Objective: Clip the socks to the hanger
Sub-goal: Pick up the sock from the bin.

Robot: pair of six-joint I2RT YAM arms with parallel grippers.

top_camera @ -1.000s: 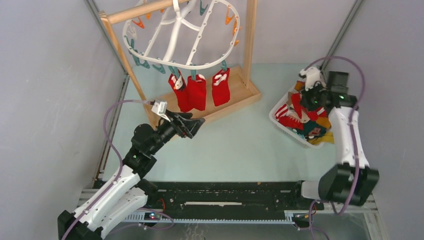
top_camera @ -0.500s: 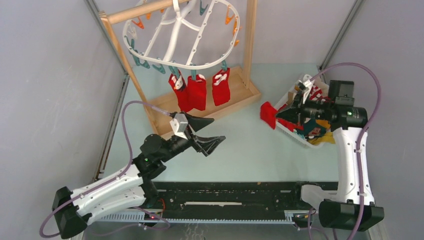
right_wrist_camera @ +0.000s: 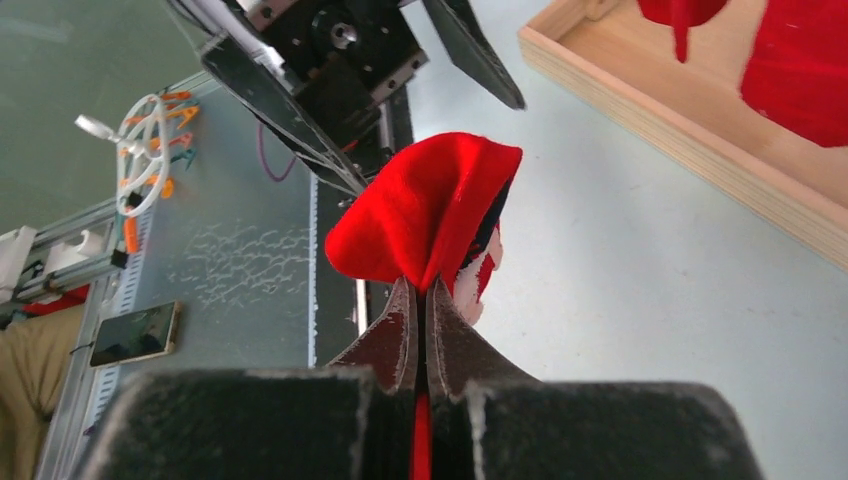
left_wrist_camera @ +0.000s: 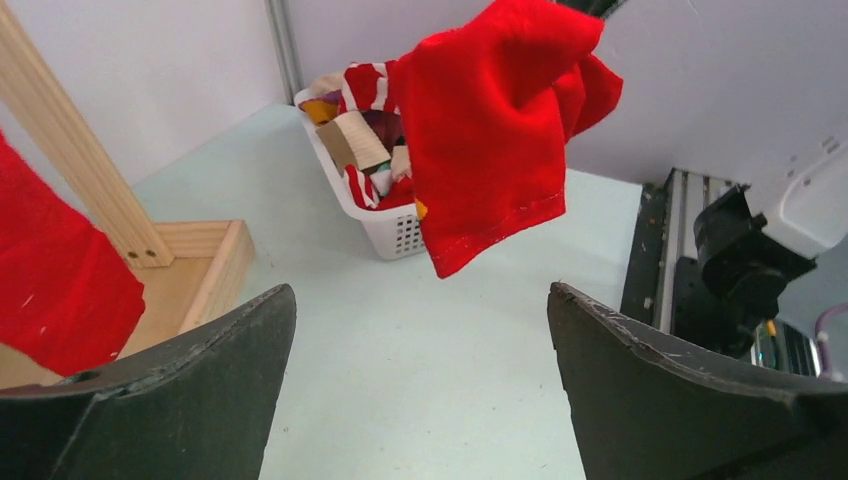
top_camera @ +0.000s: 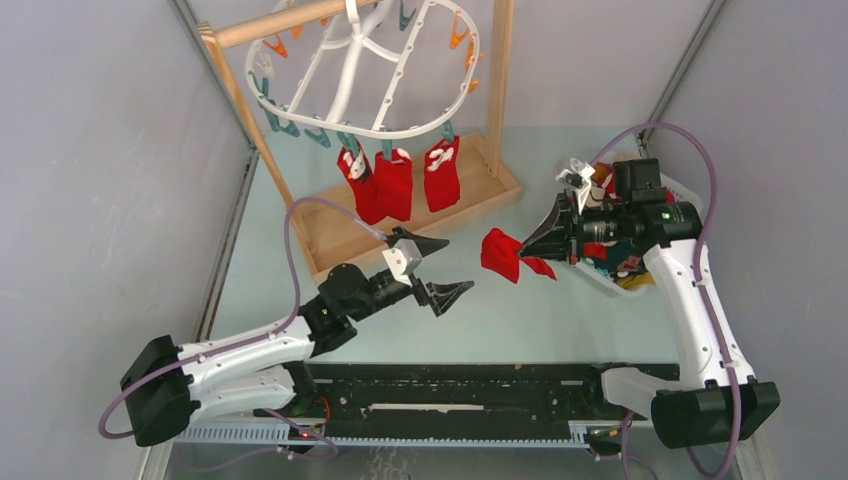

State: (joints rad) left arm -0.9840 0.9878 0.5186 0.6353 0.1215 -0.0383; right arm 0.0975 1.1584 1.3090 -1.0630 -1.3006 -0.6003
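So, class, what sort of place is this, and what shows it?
Probably a robotics lab test cell staged for laundry: two robot arms bolted to a table walled by grey panels, a clip hanger on a wooden stand, and a basket of socks.

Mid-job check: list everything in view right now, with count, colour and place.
hanger: one, white, hung on the stand's top bar
clothespins: several, orange and teal, round the hanger's rim
clipped socks: three, red, hanging from the hanger's near rim
held sock: one, red, in the air between the two arms
loose socks: a pile, red, striped, beige and yellow, in the basket
basket: one, white, right side of the table
wooden stand: one, light wood, far side of the table
table: one, pale green
left hand: open, empty, facing the held sock
right hand: shut on the held sock
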